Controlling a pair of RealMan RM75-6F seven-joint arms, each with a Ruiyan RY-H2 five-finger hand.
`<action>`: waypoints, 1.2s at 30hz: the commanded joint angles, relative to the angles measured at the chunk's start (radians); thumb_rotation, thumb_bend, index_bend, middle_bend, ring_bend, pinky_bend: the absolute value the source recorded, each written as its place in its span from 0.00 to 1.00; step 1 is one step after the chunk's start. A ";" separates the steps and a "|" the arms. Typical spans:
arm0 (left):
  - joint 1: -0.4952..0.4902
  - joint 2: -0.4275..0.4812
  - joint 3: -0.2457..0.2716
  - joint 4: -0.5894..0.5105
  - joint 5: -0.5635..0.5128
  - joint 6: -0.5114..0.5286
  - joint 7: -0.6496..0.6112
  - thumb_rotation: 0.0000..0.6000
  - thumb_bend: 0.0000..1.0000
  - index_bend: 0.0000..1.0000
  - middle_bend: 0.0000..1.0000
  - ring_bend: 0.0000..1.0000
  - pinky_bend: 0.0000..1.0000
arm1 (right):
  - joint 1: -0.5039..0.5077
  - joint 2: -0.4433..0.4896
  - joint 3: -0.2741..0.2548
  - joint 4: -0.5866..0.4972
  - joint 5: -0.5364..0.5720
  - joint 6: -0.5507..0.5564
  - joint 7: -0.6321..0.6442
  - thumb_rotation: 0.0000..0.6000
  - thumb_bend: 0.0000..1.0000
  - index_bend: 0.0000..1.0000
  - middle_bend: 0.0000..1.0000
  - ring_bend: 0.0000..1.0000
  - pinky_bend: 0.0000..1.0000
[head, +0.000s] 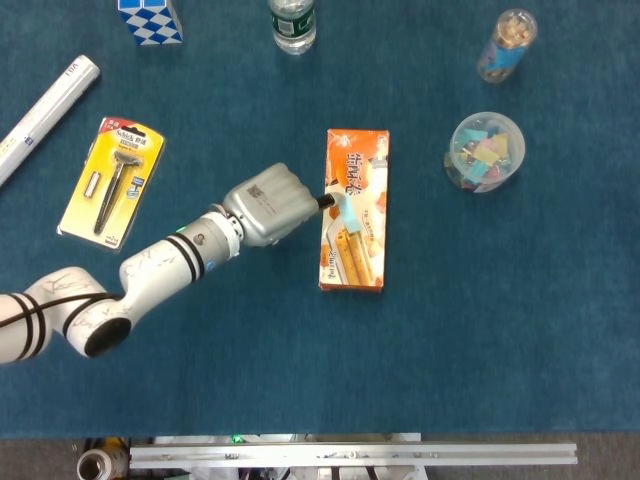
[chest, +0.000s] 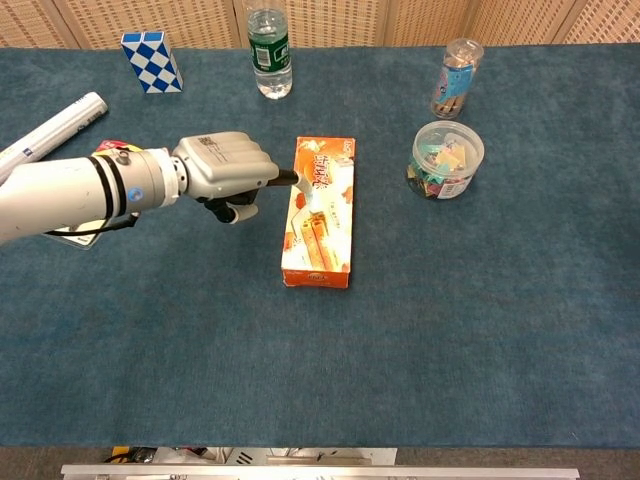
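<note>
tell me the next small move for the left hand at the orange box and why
Probably a short push further right. The left hand has its fingers curled in, with one fingertip over the top face of the orange snack box, which lies flat and not gripped.

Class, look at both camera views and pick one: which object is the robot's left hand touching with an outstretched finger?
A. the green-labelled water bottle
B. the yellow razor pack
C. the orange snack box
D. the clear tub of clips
C. The left hand reaches a fingertip over the top face of the orange snack box; the other items lie well apart from it.
</note>
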 joint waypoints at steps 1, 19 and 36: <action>-0.005 -0.006 -0.001 0.001 -0.005 -0.002 0.005 1.00 0.68 0.13 0.98 1.00 1.00 | -0.003 0.002 0.000 0.000 0.001 0.002 0.003 1.00 0.80 0.54 0.82 0.94 1.00; -0.031 -0.010 0.011 -0.014 -0.097 0.003 0.078 1.00 0.68 0.13 0.98 1.00 1.00 | -0.013 0.012 0.002 -0.001 -0.002 0.003 0.019 1.00 0.80 0.54 0.82 0.94 1.00; -0.046 -0.016 0.022 -0.012 -0.137 0.015 0.098 1.00 0.68 0.13 0.98 1.00 1.00 | -0.022 0.018 0.003 -0.005 -0.009 0.009 0.022 1.00 0.80 0.54 0.82 0.94 1.00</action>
